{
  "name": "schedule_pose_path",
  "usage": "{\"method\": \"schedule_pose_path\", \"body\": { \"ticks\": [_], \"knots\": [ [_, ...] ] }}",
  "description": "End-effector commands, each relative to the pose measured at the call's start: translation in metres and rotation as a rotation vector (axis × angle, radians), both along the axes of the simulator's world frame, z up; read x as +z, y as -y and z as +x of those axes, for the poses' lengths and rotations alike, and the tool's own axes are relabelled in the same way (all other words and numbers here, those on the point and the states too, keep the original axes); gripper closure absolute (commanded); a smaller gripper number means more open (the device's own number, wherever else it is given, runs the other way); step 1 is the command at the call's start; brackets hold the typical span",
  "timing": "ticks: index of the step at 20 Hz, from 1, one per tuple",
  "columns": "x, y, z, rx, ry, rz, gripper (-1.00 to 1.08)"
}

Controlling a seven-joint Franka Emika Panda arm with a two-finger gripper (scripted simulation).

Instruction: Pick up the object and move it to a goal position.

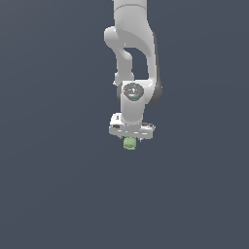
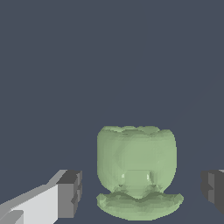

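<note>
My fingers (image 2: 70, 194) straddle the pale-green object (image 2: 136, 175) with clear gaps, holding nothing; closing off-centre could nudge it sideways.

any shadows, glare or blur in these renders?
Exterior view: flat, even light; the object under the claw casts no visible shadow; render is soft and low-detail. Wrist view: sharp, faceted shading on the object, no glare; dark finger pads either side, gaps visible.

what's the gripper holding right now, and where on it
Nothing yet. The gripper is open, its fingertips on either side of the pale-green object with visible gaps, so neither pad touches it.
</note>
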State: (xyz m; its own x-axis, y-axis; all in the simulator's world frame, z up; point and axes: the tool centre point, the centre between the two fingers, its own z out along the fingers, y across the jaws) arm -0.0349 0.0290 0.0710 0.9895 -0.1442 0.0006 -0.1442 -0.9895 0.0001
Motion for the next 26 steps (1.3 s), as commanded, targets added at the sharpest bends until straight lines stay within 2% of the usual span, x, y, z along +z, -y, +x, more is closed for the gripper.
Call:
{"method": "schedule_pose_path", "body": {
  "ticks": [1, 9, 10, 26],
  "knots": [
    [-0.013, 0.0, -0.001, -0.001, -0.001, 0.0, -0.92],
    [-0.032, 0.0, 0.0, -0.002, -0.001, 0.0, -0.92],
    [-0.032, 0.0, 0.0, -0.002, -0.001, 0.0, 1.08],
    [-0.022, -0.004, 0.004, -0.002, 0.001, 0.0, 1.08]
  ]
}}
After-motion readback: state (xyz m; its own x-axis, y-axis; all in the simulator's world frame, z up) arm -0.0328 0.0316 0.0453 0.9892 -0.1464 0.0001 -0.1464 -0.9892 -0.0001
